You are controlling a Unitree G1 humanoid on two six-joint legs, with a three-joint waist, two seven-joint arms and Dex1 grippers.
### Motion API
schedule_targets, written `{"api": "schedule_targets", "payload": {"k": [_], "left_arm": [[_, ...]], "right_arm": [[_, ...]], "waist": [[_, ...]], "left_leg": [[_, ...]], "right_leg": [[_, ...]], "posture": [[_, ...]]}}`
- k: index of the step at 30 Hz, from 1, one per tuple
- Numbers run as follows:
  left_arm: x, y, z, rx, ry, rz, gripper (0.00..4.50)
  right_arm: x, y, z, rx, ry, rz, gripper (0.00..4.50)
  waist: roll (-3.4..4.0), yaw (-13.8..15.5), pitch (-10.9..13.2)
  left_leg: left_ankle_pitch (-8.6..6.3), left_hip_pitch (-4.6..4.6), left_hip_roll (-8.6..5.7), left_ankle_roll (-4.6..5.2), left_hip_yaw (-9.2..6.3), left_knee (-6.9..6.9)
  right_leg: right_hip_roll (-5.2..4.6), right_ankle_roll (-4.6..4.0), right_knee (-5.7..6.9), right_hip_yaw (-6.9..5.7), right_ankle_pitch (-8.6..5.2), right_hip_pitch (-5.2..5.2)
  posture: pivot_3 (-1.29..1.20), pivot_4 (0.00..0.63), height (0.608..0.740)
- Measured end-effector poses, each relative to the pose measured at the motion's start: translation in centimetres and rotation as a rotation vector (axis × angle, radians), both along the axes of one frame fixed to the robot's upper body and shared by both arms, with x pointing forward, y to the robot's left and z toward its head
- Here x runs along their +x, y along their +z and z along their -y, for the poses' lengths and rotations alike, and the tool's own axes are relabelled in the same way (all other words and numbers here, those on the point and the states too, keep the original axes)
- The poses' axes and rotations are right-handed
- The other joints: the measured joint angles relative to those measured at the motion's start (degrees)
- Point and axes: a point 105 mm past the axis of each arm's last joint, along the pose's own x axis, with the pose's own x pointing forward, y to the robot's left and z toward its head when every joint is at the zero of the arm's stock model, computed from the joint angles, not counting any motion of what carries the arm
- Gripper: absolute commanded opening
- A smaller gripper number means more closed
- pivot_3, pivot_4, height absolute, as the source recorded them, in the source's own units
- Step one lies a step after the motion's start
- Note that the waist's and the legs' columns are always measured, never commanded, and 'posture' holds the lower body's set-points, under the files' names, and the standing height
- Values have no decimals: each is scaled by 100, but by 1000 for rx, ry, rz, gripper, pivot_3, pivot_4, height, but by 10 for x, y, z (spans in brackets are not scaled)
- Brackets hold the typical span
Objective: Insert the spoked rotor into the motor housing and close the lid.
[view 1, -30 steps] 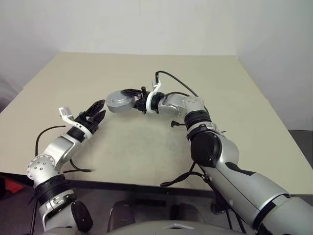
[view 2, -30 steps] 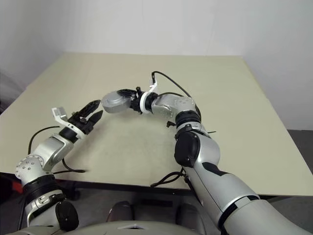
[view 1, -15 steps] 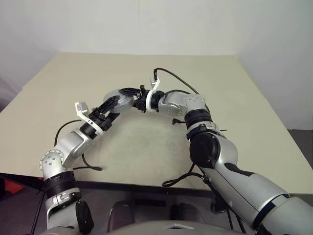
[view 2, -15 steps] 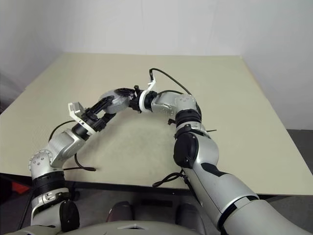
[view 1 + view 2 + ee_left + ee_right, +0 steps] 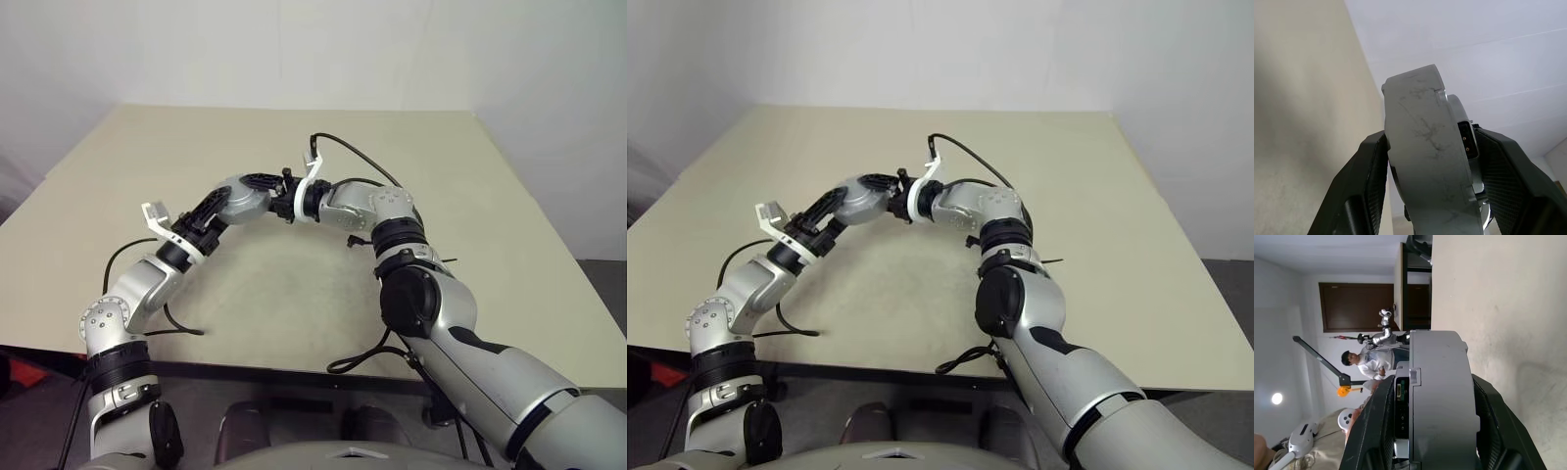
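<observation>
A thick round silver-grey metal casing [image 5: 245,196] hangs in the air above the table's middle. Which part of it is the motor housing and which the lid, I cannot tell. The spoked rotor is hidden. My right gripper [image 5: 259,188] reaches in from the right and is shut on the casing [image 5: 1440,401], one black finger [image 5: 1378,431] on each flat side. From the lower left, my left gripper [image 5: 223,203] has both fingers against the same casing [image 5: 1425,147], clamping its two faces.
The beige table [image 5: 294,294] lies below both arms, with its front edge close to me. Black cables [image 5: 343,157] loop off the wrists. In the right wrist view, a person [image 5: 1371,366] sits far off in the room.
My left gripper has risen towards the right, from beside the casing to around it, and its fingers have narrowed onto it. The right gripper has kept still with the casing.
</observation>
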Motion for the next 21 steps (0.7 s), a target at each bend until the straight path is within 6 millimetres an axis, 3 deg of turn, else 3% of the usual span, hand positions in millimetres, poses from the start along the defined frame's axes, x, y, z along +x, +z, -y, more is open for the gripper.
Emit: {"api": "schedule_targets", "payload": {"k": [5, 6, 12, 21], "left_arm": [[0, -1, 1, -4, -7, -3, 2411], [0, -1, 2, -4, -8, -5, 2411], [1, -7, 2, 13, 1, -33, 2411], [2, -15, -10, 42, 69, -63, 2411]], "right_arm": [[0, 1, 0, -20, 1, 45, 2087], [0, 1, 0, -26, 2, 58, 2778], [1, 0, 1, -64, -1, 116, 4452], [13, -3, 7, -121, -91, 158, 4452]], "waist": [[-1, 1, 0], [-1, 1, -1], [-2, 0, -1], [-4, -2, -2]], "left_leg": [[0, -1, 0, 0, 0, 1], [0, -1, 0, 0, 0, 1], [0, 0, 0, 0, 0, 2], [1, 0, 0, -2, 0, 3]], "right_leg": [[0, 0, 0, 0, 0, 0], [0, 0, 0, 0, 0, 0], [0, 1, 2, 1, 1, 1], [0, 2, 2, 1, 1, 1]], "posture": [[0, 0, 740], [0, 0, 740], [0, 0, 740], [0, 0, 740]]}}
